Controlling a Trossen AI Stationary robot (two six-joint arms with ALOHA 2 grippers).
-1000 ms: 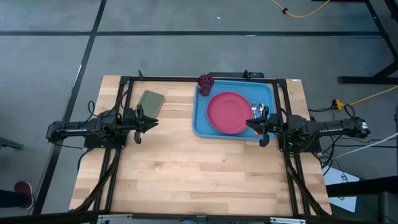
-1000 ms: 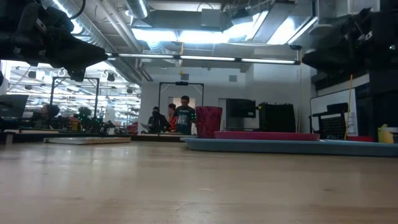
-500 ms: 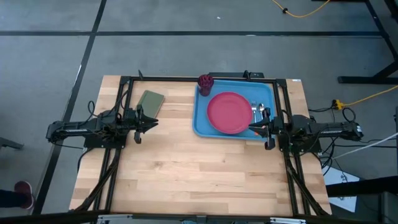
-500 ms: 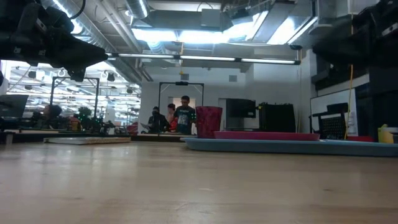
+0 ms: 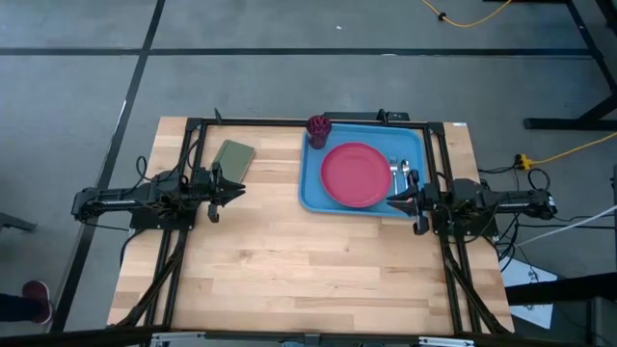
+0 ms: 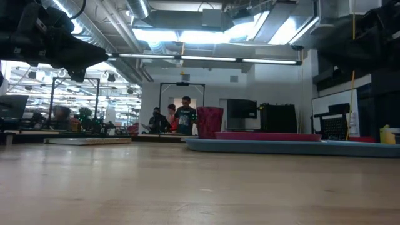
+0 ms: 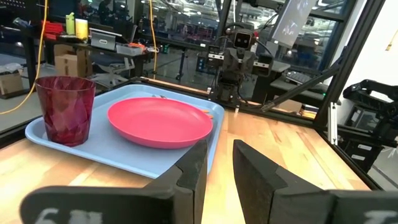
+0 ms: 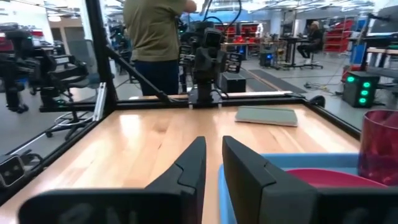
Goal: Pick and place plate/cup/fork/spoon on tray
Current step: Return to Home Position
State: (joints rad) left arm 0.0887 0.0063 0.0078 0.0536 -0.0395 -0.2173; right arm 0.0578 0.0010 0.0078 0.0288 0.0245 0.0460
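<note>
From above I had the tray on the table toward the right side, with the plate lying flat in its middle, the cup upright in the far corner on the left-arm side, and the fork and spoon lying side by side in the strip between the plate and the tray's right lip. So all four pieces looked to be on the tray, and I judged the task as good as done. My right pincer sat at the tray's near right corner, empty, its fingers only a narrow slot apart. My left pincer waited well apart on the other side of the table, near the green pad, also holding nothing, with just a slim gap between its fingers. The risk I saw was in the right arm: being so near the corner, a low or sideways move could clip the lip, shove the tray, and send the cutlery sliding or the cup over.
</note>
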